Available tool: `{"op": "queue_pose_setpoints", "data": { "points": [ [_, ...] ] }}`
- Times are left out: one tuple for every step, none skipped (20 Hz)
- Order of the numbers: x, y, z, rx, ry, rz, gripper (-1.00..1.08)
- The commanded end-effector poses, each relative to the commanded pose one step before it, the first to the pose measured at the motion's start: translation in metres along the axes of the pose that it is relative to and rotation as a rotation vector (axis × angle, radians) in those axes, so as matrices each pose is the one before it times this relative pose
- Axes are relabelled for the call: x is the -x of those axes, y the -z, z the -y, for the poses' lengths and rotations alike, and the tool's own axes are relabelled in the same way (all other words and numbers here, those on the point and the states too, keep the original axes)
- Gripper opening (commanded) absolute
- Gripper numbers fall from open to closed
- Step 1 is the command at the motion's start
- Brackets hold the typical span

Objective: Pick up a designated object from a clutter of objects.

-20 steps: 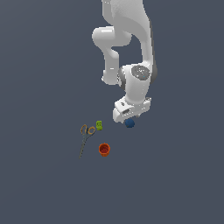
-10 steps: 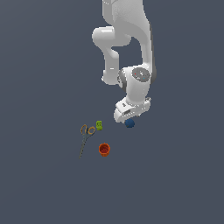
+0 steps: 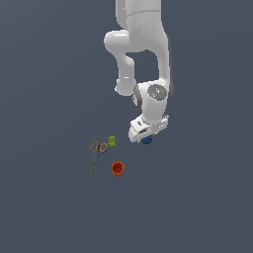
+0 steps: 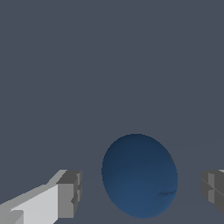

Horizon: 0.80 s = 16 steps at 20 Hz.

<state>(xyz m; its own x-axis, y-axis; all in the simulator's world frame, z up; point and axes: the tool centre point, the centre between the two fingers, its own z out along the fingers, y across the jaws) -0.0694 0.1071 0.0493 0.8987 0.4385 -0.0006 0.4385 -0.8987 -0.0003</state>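
Dark blue ball (image 4: 139,176), lime-green block (image 3: 112,141), orange-red cup (image 3: 117,169), orange-handled scissors (image 3: 96,154), white arm (image 3: 143,49), slate-grey floor (image 3: 49,74).

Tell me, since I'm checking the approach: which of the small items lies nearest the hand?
The dark blue ball: it sits between the open hand's fingers, while the green block, scissors and orange-red cup lie apart.

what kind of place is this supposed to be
Most likely a bare simulated test scene, not a real room: a flat, featureless grey floor, a few scattered items like the scissors, and a plain white arm.
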Motion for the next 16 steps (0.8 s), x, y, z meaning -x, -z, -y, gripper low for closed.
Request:
{"op": "queue_pose_setpoints", "data": {
  "points": [
    [0.00009, -0.0096, 0.0002, 0.00008, 0.00074, -0.00045, 1.0],
    [0.00001, -0.00273, -0.00006, 0.0, 0.0, 0.0, 1.0],
    [-0.00001, -0.00222, -0.00005, 0.0, 0.0, 0.0, 1.0],
    [-0.00001, -0.00172, -0.00005, 0.0, 0.0, 0.0, 1.0],
    [-0.00001, -0.00123, -0.00004, 0.0, 0.0, 0.0, 1.0],
    [-0.00001, -0.00073, -0.00002, 0.0, 0.0, 0.0, 1.0],
    [0.0, -0.00024, -0.00001, 0.0, 0.0, 0.0, 1.0],
    [0.0, 0.0, 0.0, 0.0, 0.0, 0.0, -1.0],
    [0.0, 0.0, 0.0, 0.0, 0.0, 0.0, -1.0],
    [0.0, 0.0, 0.0, 0.0, 0.0, 0.0, -1.0],
    [0.0, 0.0, 0.0, 0.0, 0.0, 0.0, -1.0],
    [0.0, 0.0, 0.0, 0.0, 0.0, 0.0, -1.0],
    [0.0, 0.0, 0.0, 0.0, 0.0, 0.0, -1.0],
    [0.0, 0.0, 0.0, 0.0, 0.0, 0.0, -1.0],
    [0.0, 0.0, 0.0, 0.0, 0.0, 0.0, -1.0],
    [0.0, 0.0, 0.0, 0.0, 0.0, 0.0, -1.0]
  ]
}}
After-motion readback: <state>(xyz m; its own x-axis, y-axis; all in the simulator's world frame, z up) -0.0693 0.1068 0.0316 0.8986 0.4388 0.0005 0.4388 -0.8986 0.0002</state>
